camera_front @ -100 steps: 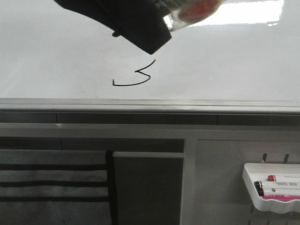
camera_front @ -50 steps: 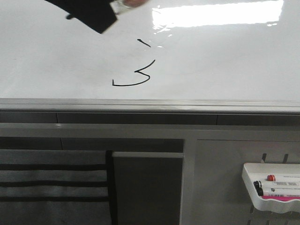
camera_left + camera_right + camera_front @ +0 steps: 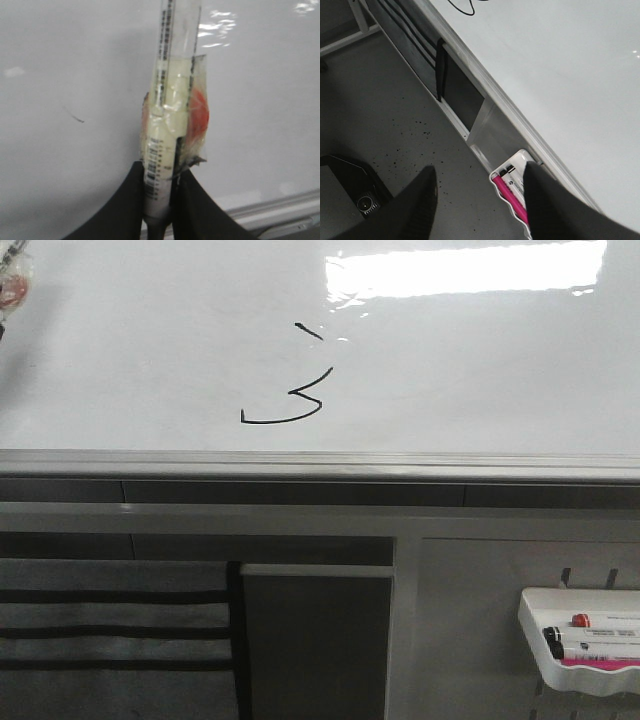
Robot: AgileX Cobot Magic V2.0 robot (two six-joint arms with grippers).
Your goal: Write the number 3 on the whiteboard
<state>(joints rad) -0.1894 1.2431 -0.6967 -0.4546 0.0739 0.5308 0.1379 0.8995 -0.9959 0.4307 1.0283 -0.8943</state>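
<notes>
Front view, left to right, with the 3 (image 3: 290, 388) as landmark. Far left of the 3, at the frame's edge, only a sliver of the tape-wrapped marker (image 3: 14, 280) shows. The left claw (image 3: 159, 192) appears in the left wrist view alone, clamped on the marker's (image 3: 167, 125) barrel, with the tip pointing toward the board and apparently clear of it. The whiteboard (image 3: 500, 370) fills the upper half of the front view. The 3 lies on it left of centre, just above the grey rim (image 3: 320, 464): a short dash on top, a small angle beneath, and a long hook ending at lower left. All three strokes are present, so the writing appears done; the figure is rough and the dash sits apart from the angle. What may be left is to put the marker away. Below and far right of the 3, a tray (image 3: 585, 635) holds spare markers.

The right claw (image 3: 480, 187) hangs off the board above the floor, its fingers apart and empty, with the tray seen between them.

Against the earlier frames: one second ago the left arm covered the area above the angle; half a second ago it had shifted up and left, uncovering the dash. Now it is almost out of the front view. The strokes are unchanged.
</notes>
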